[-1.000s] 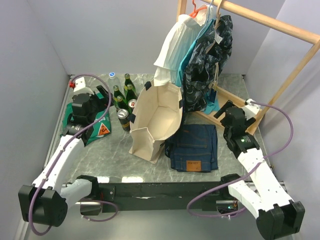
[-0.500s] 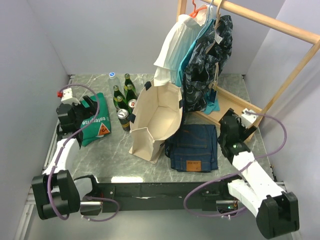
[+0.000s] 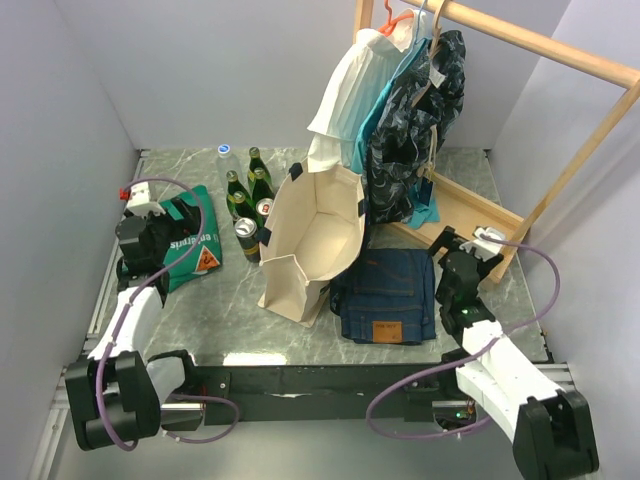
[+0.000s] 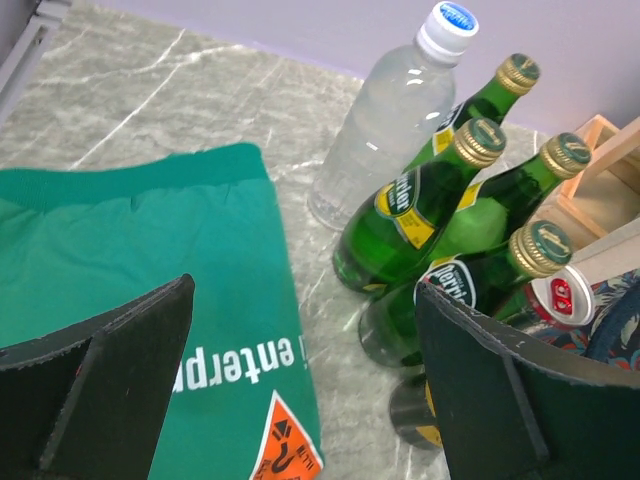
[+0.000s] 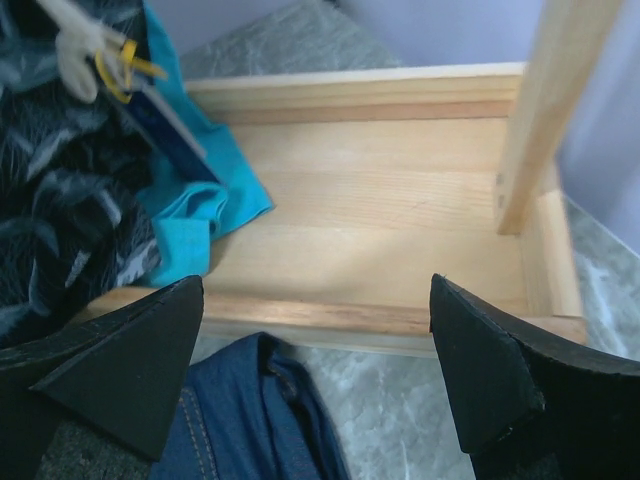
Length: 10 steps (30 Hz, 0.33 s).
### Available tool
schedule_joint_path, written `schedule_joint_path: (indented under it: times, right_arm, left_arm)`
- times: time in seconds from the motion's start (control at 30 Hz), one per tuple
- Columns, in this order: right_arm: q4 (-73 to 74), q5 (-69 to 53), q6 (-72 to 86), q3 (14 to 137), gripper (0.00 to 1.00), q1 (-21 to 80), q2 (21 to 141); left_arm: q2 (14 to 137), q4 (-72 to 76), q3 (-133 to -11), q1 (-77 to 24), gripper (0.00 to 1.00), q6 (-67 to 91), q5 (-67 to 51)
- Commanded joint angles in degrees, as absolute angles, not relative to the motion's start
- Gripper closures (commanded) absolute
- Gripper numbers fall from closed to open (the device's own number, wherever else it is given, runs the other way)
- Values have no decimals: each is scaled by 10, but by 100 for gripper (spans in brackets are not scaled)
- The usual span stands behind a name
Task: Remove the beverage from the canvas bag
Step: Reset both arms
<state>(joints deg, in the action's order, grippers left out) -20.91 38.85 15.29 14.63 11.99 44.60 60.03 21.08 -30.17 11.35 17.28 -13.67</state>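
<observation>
Here, the canvas bag stands mouth-up, its long axis running near to far; both jaws are spread wide.

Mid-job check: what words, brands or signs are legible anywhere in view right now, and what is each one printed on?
"enterp": white print on the green cloth, upside down in the left wrist view, remainder cut off.
"Perrier": labels of the green bottles, only partly legible.
Orange triangle sign on that cloth: symbol unreadable.
Patch on the jeans: too small.
Water bottle cap print: blurred.
</observation>
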Motion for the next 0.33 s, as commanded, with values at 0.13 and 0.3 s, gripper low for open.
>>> schedule_joint_path:
  times: [0.13,0.3]
  right_arm:
    - [-300,366,128,149,0,119,527]
    - [-390,347,129,104,0,119,502]
  left_arm:
    - [588,258,-289,108,4,163,-119]
    - [577,266,-278,108,4,184,-70]
